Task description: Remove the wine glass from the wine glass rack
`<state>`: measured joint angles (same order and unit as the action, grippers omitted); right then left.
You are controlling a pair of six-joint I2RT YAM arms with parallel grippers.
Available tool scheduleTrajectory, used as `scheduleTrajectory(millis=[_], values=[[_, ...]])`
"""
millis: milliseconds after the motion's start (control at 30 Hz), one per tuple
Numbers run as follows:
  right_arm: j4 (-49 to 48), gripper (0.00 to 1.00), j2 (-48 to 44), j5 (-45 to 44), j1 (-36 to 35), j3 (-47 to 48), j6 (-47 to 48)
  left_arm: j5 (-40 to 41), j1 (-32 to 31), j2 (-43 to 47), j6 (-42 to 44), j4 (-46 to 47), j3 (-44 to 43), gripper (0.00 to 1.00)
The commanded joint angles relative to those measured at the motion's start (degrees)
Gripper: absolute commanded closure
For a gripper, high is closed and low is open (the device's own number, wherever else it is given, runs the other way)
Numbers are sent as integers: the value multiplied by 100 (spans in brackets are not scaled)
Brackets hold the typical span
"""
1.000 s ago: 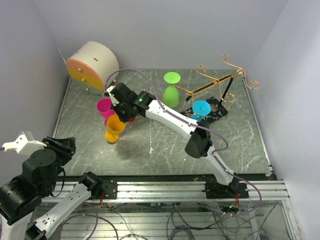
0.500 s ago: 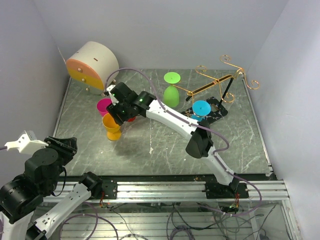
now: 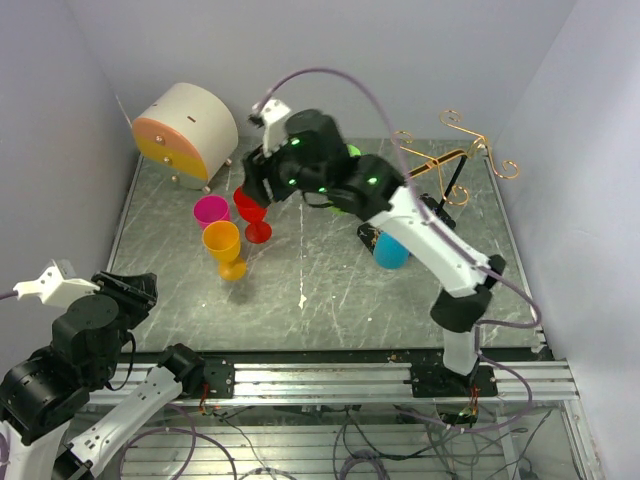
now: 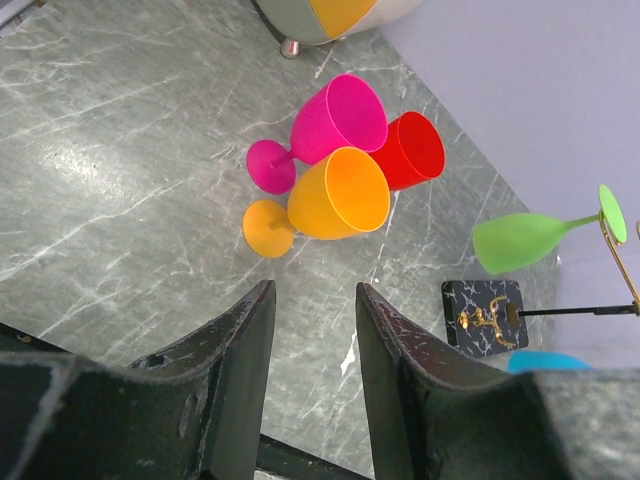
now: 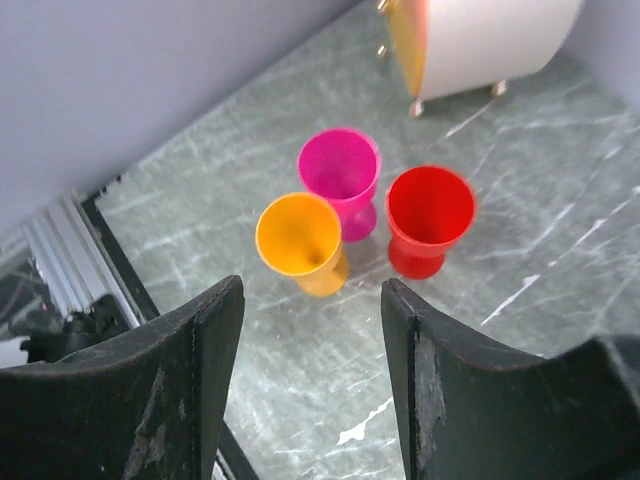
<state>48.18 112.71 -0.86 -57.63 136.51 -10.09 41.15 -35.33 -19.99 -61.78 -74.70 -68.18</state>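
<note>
1. The gold wire rack (image 3: 470, 150) is thin and branching, and its arms end in curled hooks. It stands at the far right of the table on a flat black base with gold scrollwork (image 4: 483, 312).
2. A lime-green plastic wine glass (image 4: 520, 242) hangs from the rack by its flat round foot, which is caught on a gold wire. In the top view the right arm hides most of it.
3. A sky-blue plastic wine glass (image 3: 392, 250) shows beside the rack's base, half behind the right arm — I cannot tell how it is held up.
4. Three smooth, matte glasses stand upright and close together at the left of the table, well apart from the rack: a magenta wine glass (image 3: 210, 211), a red wine glass (image 3: 250, 212) and an orange wine glass (image 3: 224, 248). Each has a tulip-shaped bowl on a short stem and a round foot.
5. The right gripper (image 5: 312, 290) hovers above this trio with its scuffed black fingers spread and nothing between them.
6. The left gripper (image 4: 315, 295) sits at the near left, jaws parted and empty.
7. A cream drum-shaped box with an orange front (image 3: 185, 130) rests on small feet in the far left corner.
8. The table (image 3: 330, 290) is a grey-green marbled slab with pale veins and a slight gloss. A ribbed aluminium rail (image 3: 330, 378) runs along its near edge, and plain pale lilac walls (image 3: 400, 60) close it in.
</note>
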Motion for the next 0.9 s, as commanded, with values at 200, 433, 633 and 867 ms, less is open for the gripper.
scheduleTrajectory(millis=[200,433,633,867], values=[[-1714,72,-1112,3113,3647,-1594,-2042,-69,18,162,-70,295,94,52],[-2891,66,-1415,4412,5084,-3136,-3252,-282,17,-259,305,615,69,51],[-2822,66,-1256,4457,5070,-3350,-3092,-850,15,-1041,1030,1326,38,50],[-2301,66,-935,4266,4815,-3044,-2698,-1324,18,-1675,1412,1935,72,51]])
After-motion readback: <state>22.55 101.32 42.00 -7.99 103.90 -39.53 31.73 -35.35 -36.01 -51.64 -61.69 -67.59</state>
